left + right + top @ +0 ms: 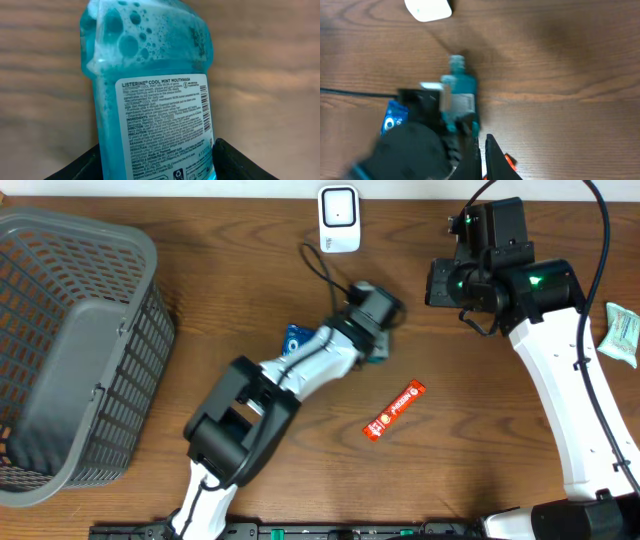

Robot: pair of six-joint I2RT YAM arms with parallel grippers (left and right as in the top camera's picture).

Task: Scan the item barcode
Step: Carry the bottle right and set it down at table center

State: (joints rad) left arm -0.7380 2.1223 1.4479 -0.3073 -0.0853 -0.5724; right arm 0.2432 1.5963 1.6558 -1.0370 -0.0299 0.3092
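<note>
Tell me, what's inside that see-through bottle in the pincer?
Blue liquid with foamy bubbles at one end shows through the bottle. The white label hides whatever is behind it.

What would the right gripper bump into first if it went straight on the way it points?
Most likely the mouthwash bottle that the left gripper holds: it sits just ahead of the right gripper. Depth is unclear, so it might slip past beside it.
</note>
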